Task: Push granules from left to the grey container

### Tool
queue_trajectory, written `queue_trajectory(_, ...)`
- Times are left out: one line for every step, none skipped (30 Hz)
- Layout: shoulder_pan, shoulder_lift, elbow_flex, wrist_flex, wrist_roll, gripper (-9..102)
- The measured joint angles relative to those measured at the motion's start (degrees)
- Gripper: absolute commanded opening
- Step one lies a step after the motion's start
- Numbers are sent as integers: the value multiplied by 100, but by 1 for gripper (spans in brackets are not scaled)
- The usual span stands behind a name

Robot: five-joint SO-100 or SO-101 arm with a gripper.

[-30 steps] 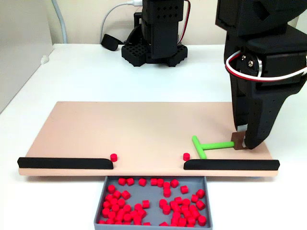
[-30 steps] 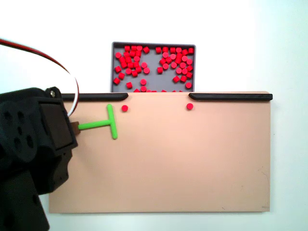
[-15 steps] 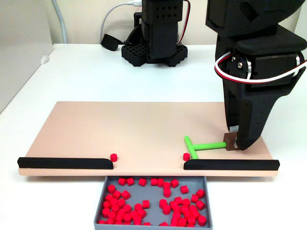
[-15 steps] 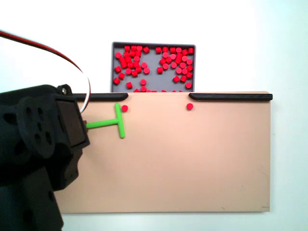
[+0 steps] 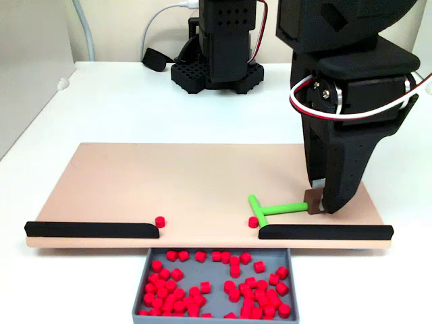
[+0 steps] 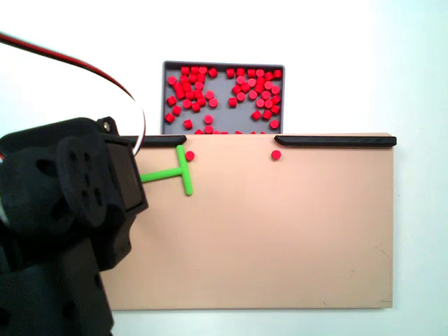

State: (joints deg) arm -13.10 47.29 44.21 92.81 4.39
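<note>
Both fixed views bright, evenly lit, diffuse light from above. White counter (image 6: 420,70) near blown out in top-down fixed view, faint blue cast at right edge. Shadows soft and short under tan board (image 5: 169,182). Black arm (image 5: 344,88) close to lens, slightly soft, detail lost in dark plastic. No strong glare, no edge distortion.

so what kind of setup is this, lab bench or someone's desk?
Probably a hobby or lab bench rig: a plain white table, a purpose-made tan board with black strips funnelling red granules into a grey container, and a second black arm base with cabling behind.
</note>
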Motion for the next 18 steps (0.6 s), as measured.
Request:
queue_trajectory(0, 0, 0, 0, -18, 0)
queue_trajectory(0, 0, 0, 0, -35, 0)
queue_trajectory(9, 0, 0, 0, -53, 0)
queue_trajectory(9, 0, 0, 0, -79, 0)
queue_trajectory(18, 0, 0, 0, -105, 0)
queue_trajectory(35, 0, 0, 0, -132, 0)
queue_trajectory(53, 0, 0, 0, -176, 0)
queue_trajectory(62, 0, 0, 0, -202, 0)
queue_trajectory(79, 0, 0, 0, -246, 0)
queue_trajectory(97, 0, 0, 0, -281, 0)
queue_trajectory(105, 0, 0, 9, -325, 0)
queue_trajectory(105, 0, 0, 9, -378, 0)
queue_trajectory(105, 0, 0, 9, -422, 0)
queue_trajectory(114, 0, 0, 9, -466, 0)
queue_trajectory(123, 0, 0, 26, -527, 0)
queue_trajectory(141, 0, 0, 44, -598, 0)
queue_trajectory(158, 0, 0, 62, -694, 0)
queue_trajectory(158, 0, 0, 70, -773, 0)
